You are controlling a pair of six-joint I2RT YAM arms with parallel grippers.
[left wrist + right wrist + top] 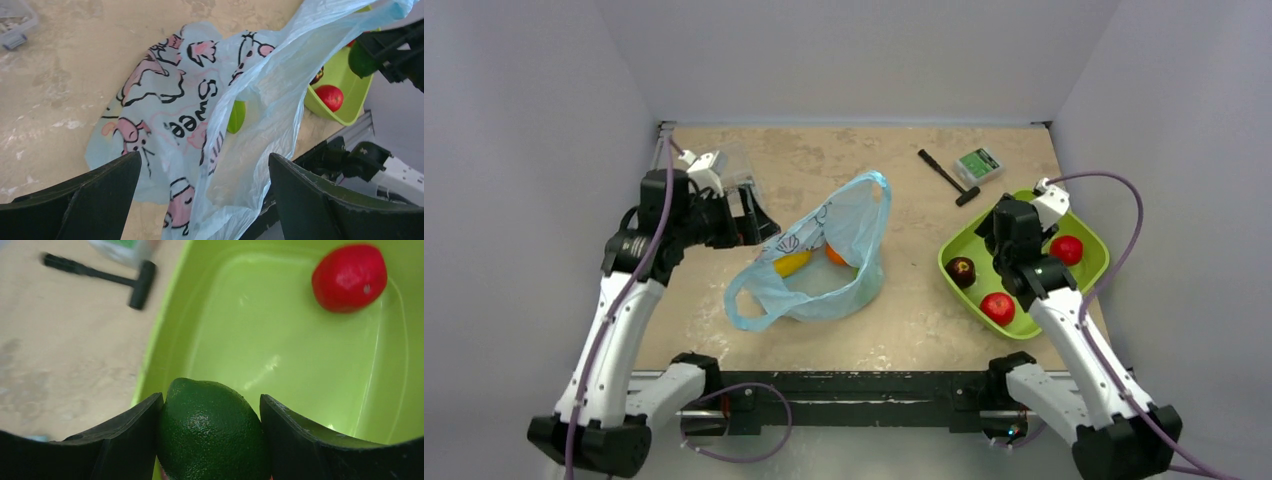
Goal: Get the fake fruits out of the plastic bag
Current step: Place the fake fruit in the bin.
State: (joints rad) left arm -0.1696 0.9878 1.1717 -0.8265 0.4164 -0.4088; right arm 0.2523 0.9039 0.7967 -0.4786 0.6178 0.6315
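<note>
Beige marbled table [904, 300] carries everything you see. On it, one light-blue plastic bag [864, 210] lies crumpled left of centre, its mouth open toward the top camera and a cartoon print on its side. One lime-green tray [1092, 265] sits well apart from it, to your right. Your left gripper [204, 159] hangs at the bag's left edge with its fingers spread wide and nothing held between them. Your right gripper [211, 399] is over the tray, pinching one dark green fruit [212, 435] between both fingers. Count the fruits. Two show inside the bag, one yellow fruit [792, 263] and one orange fruit [835, 254] just beside it. Three lie in the tray: one maroon fruit [961, 270] at its left end and two red fruits, one [1066, 249] at the right side and one [998, 307] at the near edge. With the held one, that makes six. A green patch [236, 116] shows at a fold of the bag in the left wrist view, too hidden to name. Beyond the tray lie one black tool [946, 177] and one small green-and-white box [978, 165].
</note>
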